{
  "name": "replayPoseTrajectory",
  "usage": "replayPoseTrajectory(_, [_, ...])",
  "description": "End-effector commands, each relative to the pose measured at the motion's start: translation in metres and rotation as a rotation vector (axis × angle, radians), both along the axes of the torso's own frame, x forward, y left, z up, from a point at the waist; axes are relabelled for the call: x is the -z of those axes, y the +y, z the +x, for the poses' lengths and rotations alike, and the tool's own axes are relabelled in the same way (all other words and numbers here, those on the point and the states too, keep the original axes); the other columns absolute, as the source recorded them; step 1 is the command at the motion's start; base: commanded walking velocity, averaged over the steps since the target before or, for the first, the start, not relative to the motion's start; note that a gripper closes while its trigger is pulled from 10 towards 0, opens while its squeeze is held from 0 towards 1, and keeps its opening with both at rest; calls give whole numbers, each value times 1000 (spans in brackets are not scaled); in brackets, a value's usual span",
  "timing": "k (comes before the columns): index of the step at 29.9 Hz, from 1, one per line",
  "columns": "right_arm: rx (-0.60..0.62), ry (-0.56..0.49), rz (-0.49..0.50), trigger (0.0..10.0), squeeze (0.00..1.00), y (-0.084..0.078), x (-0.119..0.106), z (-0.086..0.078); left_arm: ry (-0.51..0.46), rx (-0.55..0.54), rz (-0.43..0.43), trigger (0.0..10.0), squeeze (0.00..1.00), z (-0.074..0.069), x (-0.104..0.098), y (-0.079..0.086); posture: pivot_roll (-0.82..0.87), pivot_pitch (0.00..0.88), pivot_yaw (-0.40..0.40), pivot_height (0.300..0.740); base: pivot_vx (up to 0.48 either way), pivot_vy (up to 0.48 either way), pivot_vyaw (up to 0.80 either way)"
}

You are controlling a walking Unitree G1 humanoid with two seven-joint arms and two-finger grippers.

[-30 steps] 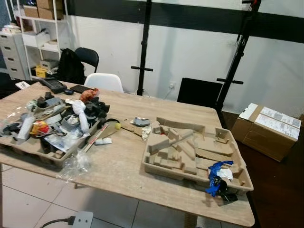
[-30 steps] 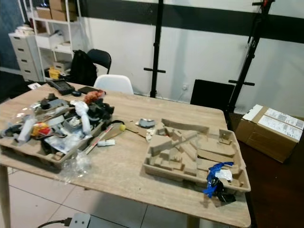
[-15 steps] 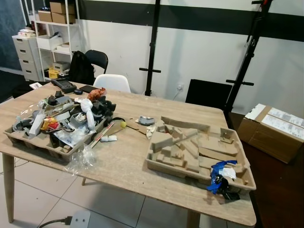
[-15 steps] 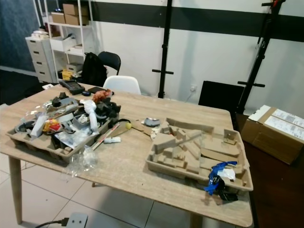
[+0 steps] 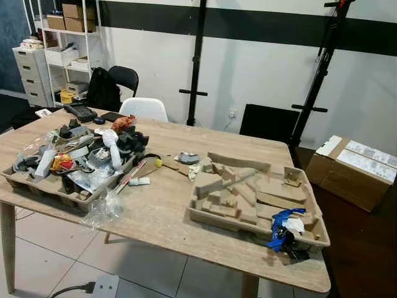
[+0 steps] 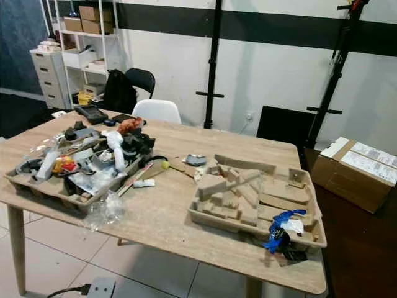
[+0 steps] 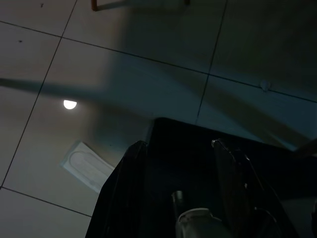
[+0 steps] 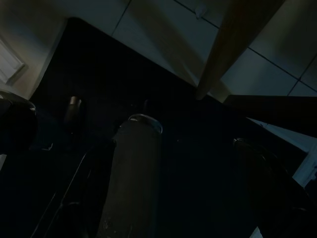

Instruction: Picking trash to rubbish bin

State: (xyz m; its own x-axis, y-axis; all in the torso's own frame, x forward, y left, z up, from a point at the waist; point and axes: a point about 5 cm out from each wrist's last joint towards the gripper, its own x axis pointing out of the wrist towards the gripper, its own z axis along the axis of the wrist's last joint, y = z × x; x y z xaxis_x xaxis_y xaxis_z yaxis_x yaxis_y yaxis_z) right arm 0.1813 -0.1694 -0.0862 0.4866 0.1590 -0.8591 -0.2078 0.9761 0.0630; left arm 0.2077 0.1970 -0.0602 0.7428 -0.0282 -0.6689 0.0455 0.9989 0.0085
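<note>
Trash, main heap: a pulp tray (image 5: 43,189) at the worktop's left end, piled with wrappers, bottles and dark odds and ends (image 5: 93,152).
Trash, loose: a crumpled clear plastic bag (image 5: 102,210) at the worktop's front edge just beside that tray; small scraps, a yellow ball (image 5: 158,163) and a white tube (image 5: 138,182) lie between the two trays.
Trash, second tray: a larger pulp tray (image 5: 205,217) on the worktop's right half, holding cardboard pieces (image 5: 248,192); a blue-and-white wad (image 5: 285,225) sits in its front right corner.
Worktop: pale wood (image 5: 161,217), standing on a tiled floor (image 5: 37,261).
Rubbish bin: cannot be made out anywhere around the worktop.
Left gripper: hangs idle below worktop level, over the floor tiles; its two dark fingers (image 7: 124,188) stand apart with nothing between them, so the jaws are open.
Right gripper: hangs idle over the tiles near a worktop leg (image 8: 237,44); too dark to tell how its jaws stand.
Beyond the worktop: a white chair (image 5: 144,109), a black chair with a backpack (image 5: 102,90), shelving (image 5: 53,56), and a cardboard box (image 5: 353,171) on the floor to the right.
Progress: judged barely begun; all trash sits on the worktop, nothing is held, and approach, grasp and carrying to a bin remain.
</note>
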Motion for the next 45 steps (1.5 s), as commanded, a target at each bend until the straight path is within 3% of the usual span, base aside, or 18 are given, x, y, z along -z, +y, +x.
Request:
replayPoseTrajectory(1, [7, 6, -8, 10000, 0, -3, 0, -1, -2, 5, 21, 10000, 0, 1, -1, 3, 104, 0, -67, 740, 0, -480, 0])
replayPoseTrajectory(6, [9, 3, -10, 10000, 0, -3, 0, -1, -2, 2, 18, 10000, 0, 2, -1, 3, 102, 0, -66, 740, 0, -480, 0])
replayPoseTrajectory(19, [8, 9, -19, 10000, 0, -5, 1, -4, 3, -37, -4, 10000, 0, 4, -2, 4, 102, 0, -68, 740, 0, 0, 0])
replayPoseTrajectory(26, [7, 11, -22, 10000, 0, -6, 2, -5, 7, -35, -12, 10000, 0, 2, -1, 4, 105, 0, -69, 740, 0, 480, 0])
replayPoseTrajectory(37, [6, 16, -24, 10000, 0, -5, 3, -7, -6, 99, 61, 10000, 0, 3, -3, 1, 109, 0, -68, 740, 0, 0, 0])
replayPoseTrajectory(45, [7, 15, -26, 10000, 0, -7, 3, -7, -43, 203, 84, 10000, 0, 16, -13, 4, 109, 0, -69, 740, 0, 0, 0])
